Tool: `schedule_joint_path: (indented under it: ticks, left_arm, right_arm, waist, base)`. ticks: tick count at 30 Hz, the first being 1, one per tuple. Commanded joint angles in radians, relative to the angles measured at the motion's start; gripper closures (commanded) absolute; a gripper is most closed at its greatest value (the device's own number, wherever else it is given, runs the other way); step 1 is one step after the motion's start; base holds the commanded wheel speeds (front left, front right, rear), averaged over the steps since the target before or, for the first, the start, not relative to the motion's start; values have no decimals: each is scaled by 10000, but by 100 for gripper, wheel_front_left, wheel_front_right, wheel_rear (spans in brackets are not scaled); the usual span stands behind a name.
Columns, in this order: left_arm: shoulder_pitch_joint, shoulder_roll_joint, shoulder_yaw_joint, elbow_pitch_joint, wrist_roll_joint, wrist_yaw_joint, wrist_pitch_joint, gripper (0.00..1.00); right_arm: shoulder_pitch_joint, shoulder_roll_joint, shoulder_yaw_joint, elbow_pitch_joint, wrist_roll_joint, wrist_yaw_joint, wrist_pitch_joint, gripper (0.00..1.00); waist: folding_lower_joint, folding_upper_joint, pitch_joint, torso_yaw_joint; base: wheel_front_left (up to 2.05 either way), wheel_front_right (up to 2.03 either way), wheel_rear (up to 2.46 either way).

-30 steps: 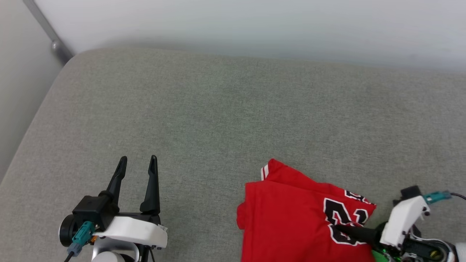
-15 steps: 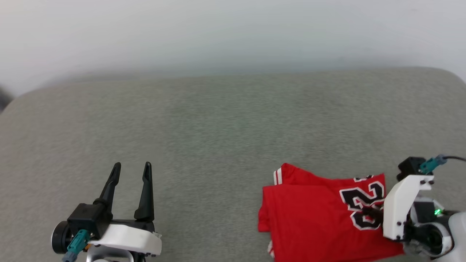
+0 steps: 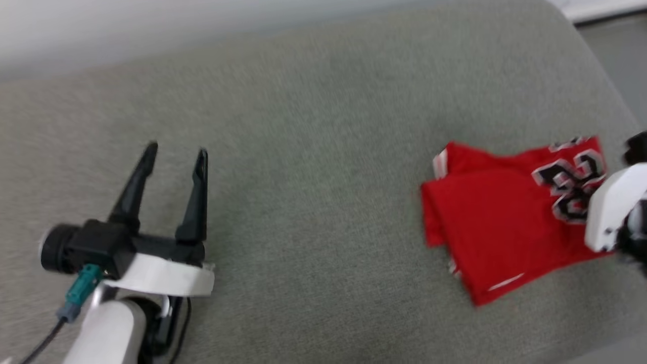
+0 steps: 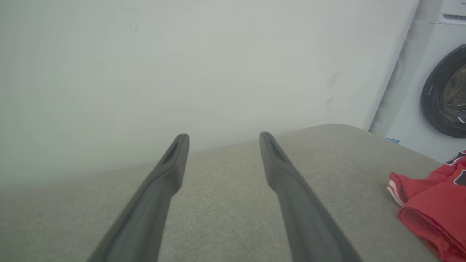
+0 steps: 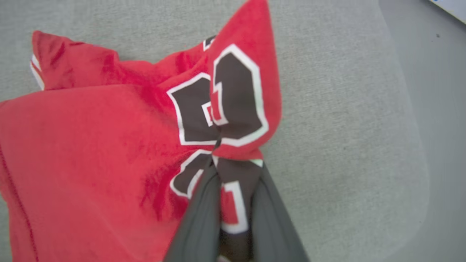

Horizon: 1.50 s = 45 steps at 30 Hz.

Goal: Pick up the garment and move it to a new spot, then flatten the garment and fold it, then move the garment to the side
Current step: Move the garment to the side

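The head camera has swung round since a second ago, so the whole scene sits differently. The corner post that stood at the far left is gone from view, and the right end of the grey cushion (image 3: 313,202) now shows, with floor beyond it. The garment (image 3: 505,222), cut off at the near edge before, now shows whole as a folded red bundle lying toward the right end of the cushion. The right gripper (image 5: 236,164) has its jaws drawn nearly together on a bunched fold of the garment at the black number, and the cloth rises in a peak beyond the fingertips. The left gripper (image 3: 176,149) looks unchanged: it hovers over bare cushion well to the left, jaws spread wide and holding nothing. The head view is smeared with motion, so the lettering cannot be read. There the right arm's white housing covers its fingers and the frame edge cuts it off. From the left wrist, only a corner of the garment shows, with a washing machine (image 4: 444,98) at the far right.
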Motion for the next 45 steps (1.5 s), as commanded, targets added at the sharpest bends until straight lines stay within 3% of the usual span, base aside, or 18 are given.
schedule_joint_path:
  ticks: [1, 9, 15, 17, 24, 31, 37, 45]
  left_arm:
    - [-489, 199, -15, -279, 141, -101, 148, 0]
    - [-2222, 680, -430, -1045, 596, -673, 846, 0]
    - [-2904, 746, -558, -1270, 684, -842, 981, 0]
    - [-2960, 729, -595, -1247, 671, -852, 967, 0]
    - [-2675, 715, -564, -926, 564, -744, 771, 0]
    - [-1845, 315, -598, -63, 207, -541, 187, 0]
    - [-843, 5, -494, 587, -85, -179, -118, 0]
    - [546, -337, -238, 1238, -519, 360, -243, 0]
  right_arm:
    - [-572, -236, -316, 186, -304, -13, -413, 100]
    - [-1971, -947, -2184, 847, -1798, -13, -1766, 100]
    - [-2639, -731, -3484, 1011, -2702, -13, -2928, 97]
    - [-2704, -548, -3657, 1172, -3092, -13, -3373, 0]
    - [-2751, -240, -4117, 1819, -3905, -13, -4421, 0]
    - [-1761, -500, -4134, 1964, -4130, -11, -5495, 0]
    - [-376, -439, -3555, 1194, -3556, -13, -5899, 0]
    - [1908, 544, -2705, -796, -2842, -11, -6198, 0]
  waist:
    - [-1, -1, 1642, -757]
    - [-1, -1, 3358, -577]
    - [-1, -1, 4087, -357]
    - [-1, -1, 4186, -290]
    - [-1, -1, 3916, -153]
    - [-1, -1, 2323, 195]
    - [-1, -1, 688, 550]
    - [-1, -1, -992, 1375]
  base:
    - [0, 0, 0]
    - [0, 0, 0]
    - [0, 0, 0]
    - [0, 0, 0]
    - [0, 0, 0]
    - [0, 0, 0]
    - [0, 0, 0]
    - [0, 0, 0]
